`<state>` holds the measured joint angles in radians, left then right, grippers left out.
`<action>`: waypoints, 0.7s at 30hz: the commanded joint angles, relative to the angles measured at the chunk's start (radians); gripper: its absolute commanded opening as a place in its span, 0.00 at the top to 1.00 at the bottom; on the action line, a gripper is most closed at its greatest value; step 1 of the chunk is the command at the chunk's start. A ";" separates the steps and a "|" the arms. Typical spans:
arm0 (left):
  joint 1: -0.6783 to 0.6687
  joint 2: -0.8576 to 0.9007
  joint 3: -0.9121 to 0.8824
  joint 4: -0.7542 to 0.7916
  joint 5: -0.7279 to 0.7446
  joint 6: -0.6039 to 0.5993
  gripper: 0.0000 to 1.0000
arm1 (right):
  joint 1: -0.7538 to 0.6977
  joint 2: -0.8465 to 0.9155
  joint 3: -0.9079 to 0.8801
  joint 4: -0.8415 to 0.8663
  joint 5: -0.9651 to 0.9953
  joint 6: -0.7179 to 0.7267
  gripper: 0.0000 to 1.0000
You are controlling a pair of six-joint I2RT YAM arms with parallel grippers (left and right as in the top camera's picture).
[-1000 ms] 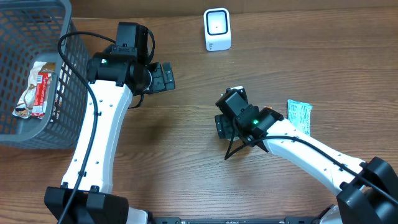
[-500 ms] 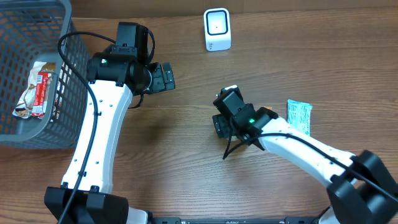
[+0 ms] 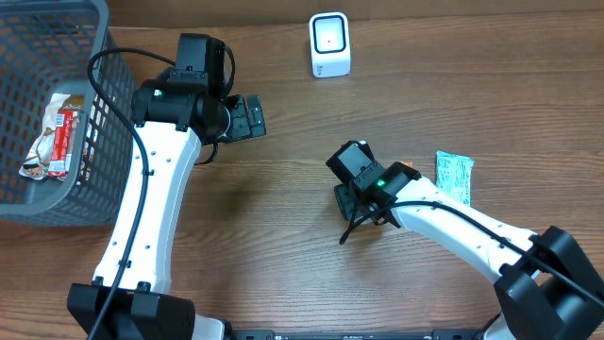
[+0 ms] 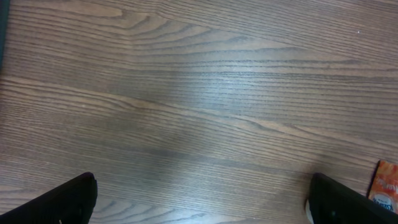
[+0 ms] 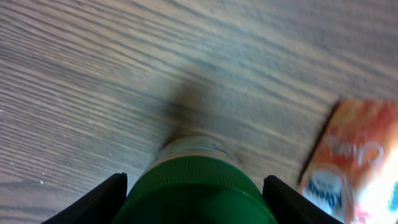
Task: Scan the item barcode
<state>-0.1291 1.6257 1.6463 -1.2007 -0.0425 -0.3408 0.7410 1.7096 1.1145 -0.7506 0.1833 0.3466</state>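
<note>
Green-capped bottle [image 5: 194, 177] is straddled by right tool [image 5: 196, 190]; firm clamp cannot be told. Cap should be centred, then turned toward white box scanner [image 3: 329, 43]. Left tool [image 4: 199, 202] spread, empty.

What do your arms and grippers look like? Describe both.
Both the left arm and right arm have white shells, black joints, black cables alongside and a green light near the wrist. The left gripper and right gripper are black.
</note>
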 commanded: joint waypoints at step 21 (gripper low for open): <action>-0.002 -0.004 0.011 0.001 -0.013 -0.003 0.00 | -0.004 -0.026 0.007 -0.075 0.156 0.065 0.42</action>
<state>-0.1291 1.6257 1.6463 -1.2007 -0.0429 -0.3408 0.7410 1.7023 1.1145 -0.8242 0.2996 0.4080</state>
